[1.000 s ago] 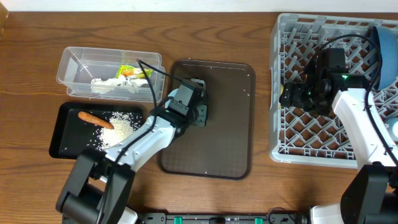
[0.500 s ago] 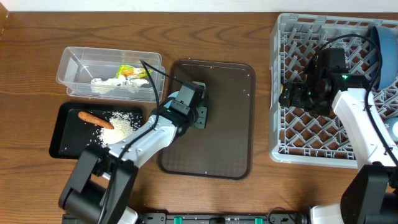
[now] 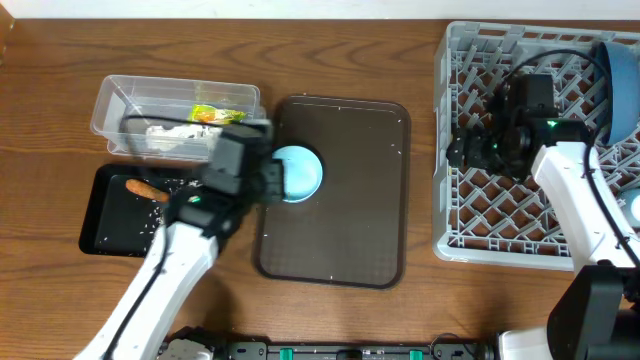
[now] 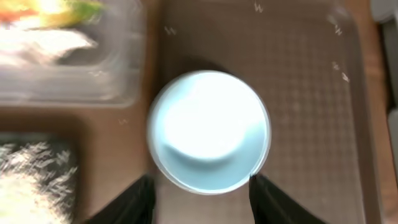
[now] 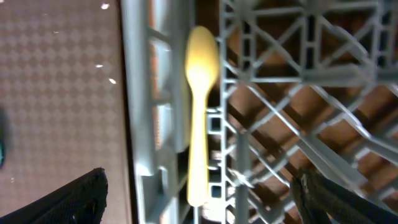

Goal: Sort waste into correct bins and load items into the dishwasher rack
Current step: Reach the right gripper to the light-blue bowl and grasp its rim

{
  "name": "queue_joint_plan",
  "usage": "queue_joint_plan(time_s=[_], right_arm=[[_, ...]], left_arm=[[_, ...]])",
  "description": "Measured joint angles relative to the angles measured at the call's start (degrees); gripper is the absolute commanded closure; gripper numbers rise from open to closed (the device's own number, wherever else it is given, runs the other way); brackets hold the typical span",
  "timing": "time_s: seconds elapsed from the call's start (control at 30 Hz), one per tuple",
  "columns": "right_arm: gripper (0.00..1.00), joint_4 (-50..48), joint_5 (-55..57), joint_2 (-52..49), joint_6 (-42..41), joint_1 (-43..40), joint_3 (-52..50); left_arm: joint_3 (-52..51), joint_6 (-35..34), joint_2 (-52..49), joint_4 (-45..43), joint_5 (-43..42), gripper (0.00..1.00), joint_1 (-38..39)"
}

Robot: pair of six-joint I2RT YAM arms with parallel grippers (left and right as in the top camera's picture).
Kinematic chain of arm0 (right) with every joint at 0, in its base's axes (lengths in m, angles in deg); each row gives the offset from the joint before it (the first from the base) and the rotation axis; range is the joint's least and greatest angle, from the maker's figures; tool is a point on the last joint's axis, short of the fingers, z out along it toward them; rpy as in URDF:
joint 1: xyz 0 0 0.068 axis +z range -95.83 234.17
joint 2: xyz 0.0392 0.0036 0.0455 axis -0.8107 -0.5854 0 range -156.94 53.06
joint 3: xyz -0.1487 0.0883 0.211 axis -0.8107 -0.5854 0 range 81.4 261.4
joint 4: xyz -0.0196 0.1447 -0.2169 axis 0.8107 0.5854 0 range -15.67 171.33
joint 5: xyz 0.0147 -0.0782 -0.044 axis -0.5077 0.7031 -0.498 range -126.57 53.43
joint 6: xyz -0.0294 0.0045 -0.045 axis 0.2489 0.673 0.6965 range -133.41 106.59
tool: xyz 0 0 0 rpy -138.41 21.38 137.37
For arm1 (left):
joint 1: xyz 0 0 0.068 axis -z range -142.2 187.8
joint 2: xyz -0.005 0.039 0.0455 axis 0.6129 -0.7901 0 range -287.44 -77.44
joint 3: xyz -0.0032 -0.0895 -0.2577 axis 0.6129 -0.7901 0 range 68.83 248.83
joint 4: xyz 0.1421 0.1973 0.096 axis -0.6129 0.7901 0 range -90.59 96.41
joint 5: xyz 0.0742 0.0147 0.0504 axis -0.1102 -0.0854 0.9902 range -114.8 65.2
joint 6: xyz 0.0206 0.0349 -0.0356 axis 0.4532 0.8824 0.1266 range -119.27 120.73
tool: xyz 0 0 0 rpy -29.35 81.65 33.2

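Left wrist view looks straight down on the left gripper (image 4: pixel 202 186). Its two dark fingers (image 4: pixel 140 202) stand apart at about the width of the light-blue cup (image 4: pixel 208 127), and nothing sits between the tips. The pads do not press the cup; the picture is blurred. The cup is upright with its mouth to the camera, looks empty, and is over the left part of the brown tray (image 4: pixel 311 124).

The cup is round, so no long axis matters; what counts is the direction. The dishwasher rack (image 3: pixel 500 230) lies well apart to the right, across the whole brown tray, and the cup probably must travel that way. On the opposite side, near the cup, are the clear tub (image 4: pixel 68 68) with the snack wrapper (image 3: pixel 215 114), and the black tray (image 3: pixel 100 230) with the rice (image 4: pixel 31 180) and the carrot (image 3: pixel 145 188). These are not on the path.

The right gripper (image 5: pixel 200 180) is much nearer to the rack. It hangs over the left edge with its fingers wide apart and empty. The cream spoon (image 5: pixel 200 112) lies under it in the lattice, its length pointing away from the wrist. This arm is likely the one obstacle for a delivery there. A dark blue plate (image 3: pixel 615 90) stands at the rack's far right.
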Motion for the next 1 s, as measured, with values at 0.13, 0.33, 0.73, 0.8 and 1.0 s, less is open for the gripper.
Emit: queue_joint_plan(time_s=[0.13,0.33,0.73,0.8,1.0], right_arm=[[0.06,-1.66,-0.17,0.02,1.29,3.69,0.79],[0.05,-5.35,-1.53,0.17,4.79,9.46,5.18],[0.19,-16.11,-4.09,-1.31,7.39,23.74,6.01],[0.22,-18.78,-4.28,-3.74,7.43,25.79,6.08],[0.25,-25.83,-4.24,-13.2,5.6,29.79,6.08]], left_arm=[[0.0,-0.02,3.19,5.05,0.2,0.49,-4.96],[0.0,-0.02,3.91,12.13,0.35,0.49,-11.52],[0.0,-0.02,3.91,14.75,0.37,0.49,-15.1],[0.0,-0.02,3.91,14.75,0.37,0.48,-15.1],[0.0,-0.02,3.91,14.75,0.37,0.49,-15.1]])
